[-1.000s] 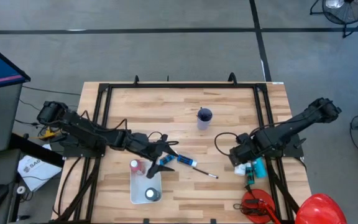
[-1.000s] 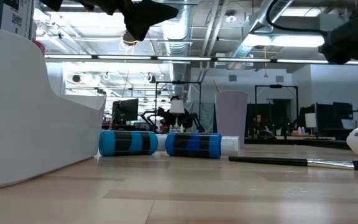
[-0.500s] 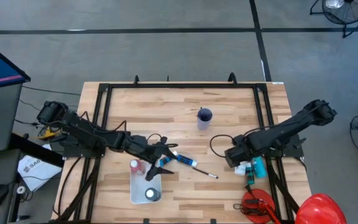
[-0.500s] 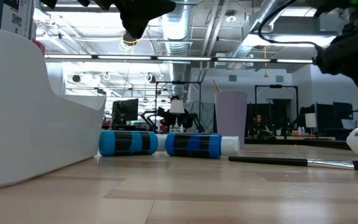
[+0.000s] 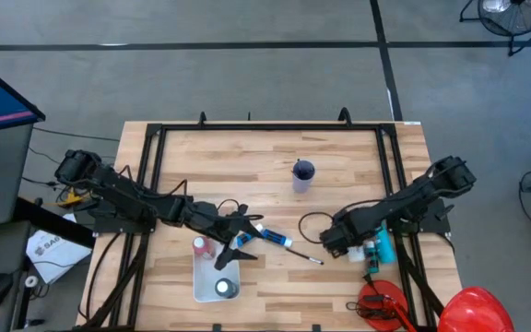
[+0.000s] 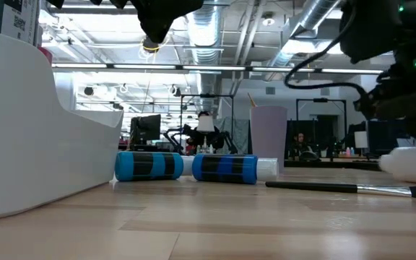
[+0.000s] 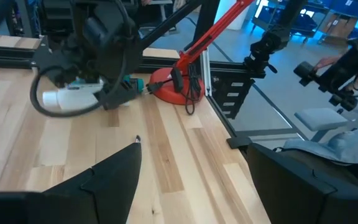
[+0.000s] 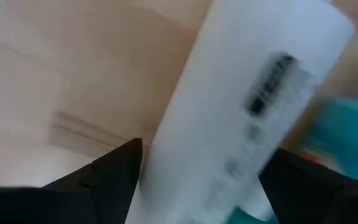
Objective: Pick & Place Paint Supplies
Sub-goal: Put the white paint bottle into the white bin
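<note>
The right gripper (image 8: pixel 194 180) stood with its fingers spread wide, a white paint bottle (image 8: pixel 247 112) lying between them on the table, a teal bottle (image 8: pixel 340 134) just beside it. The left gripper (image 5: pixel 231 242), also spread wide and holding nothing, hovered over a white tray (image 5: pixel 203 281). Two blue bottles (image 6: pixel 186 167) lay end to end near one dark brush (image 6: pixel 341 188). The tray's contents were hard to make out.

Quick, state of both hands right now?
Left hand: open, holding nothing, above the tray.
Right hand: open around the white bottle, not gripping it.
</note>
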Controlling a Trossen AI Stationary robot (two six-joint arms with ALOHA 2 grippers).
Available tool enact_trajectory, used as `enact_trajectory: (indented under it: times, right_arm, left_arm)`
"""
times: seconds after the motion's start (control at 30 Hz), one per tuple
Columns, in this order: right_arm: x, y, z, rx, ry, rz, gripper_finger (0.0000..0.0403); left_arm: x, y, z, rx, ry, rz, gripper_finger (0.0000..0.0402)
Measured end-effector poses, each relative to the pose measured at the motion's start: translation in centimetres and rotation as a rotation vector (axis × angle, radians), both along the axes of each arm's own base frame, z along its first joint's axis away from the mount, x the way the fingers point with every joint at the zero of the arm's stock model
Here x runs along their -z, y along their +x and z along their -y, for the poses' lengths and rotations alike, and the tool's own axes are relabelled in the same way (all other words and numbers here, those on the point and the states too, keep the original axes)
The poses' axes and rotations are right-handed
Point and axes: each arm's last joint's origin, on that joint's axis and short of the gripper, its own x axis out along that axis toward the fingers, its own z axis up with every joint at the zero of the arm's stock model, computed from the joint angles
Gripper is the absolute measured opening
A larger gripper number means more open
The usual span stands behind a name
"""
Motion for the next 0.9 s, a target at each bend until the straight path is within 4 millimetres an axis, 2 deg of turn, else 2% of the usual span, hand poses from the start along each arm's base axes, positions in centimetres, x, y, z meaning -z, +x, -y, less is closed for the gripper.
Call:
enact_trajectory:
  times: [0.1, 0.23, 0.37, 0.47, 0.67, 0.9]
  right_arm:
    - [0.8, 1.0, -0.5, -0.062, 0.048, 0.051, 0.0286]
    - [1.3, 1.3, -0.7, -0.098, 0.088, 0.041, 0.0275]
    - [1.2, 1.3, -0.7, -0.128, 0.1, 0.046, 0.0261]
    - [0.9, 1.2, -0.6, -0.157, 0.101, 0.072, 0.0235]
    - [-1.0, 1.3, -0.8, -0.237, 0.038, 0.255, 0.016]
    - [-4.5, 2.0, -1.2, -0.331, -0.114, 0.613, 0.0163]
  left_arm:
    - [0.0, 0.0, 0.0, 0.0, 0.0, 0.0, 0.0285]
    - [0.0, 0.0, 0.0, -0.001, 0.0, 0.001, 0.0285]
    - [0.0, 0.0, 0.0, 0.0, 0.0, 0.001, 0.0285]
    - [0.0, 0.0, 0.0, 0.0, 0.0, 0.001, 0.0285]
    - [0.0, 0.0, -0.1, -0.022, 0.027, 0.007, 0.0285]
    - [0.1, 0.1, -0.3, -0.079, 0.025, -0.001, 0.0285]
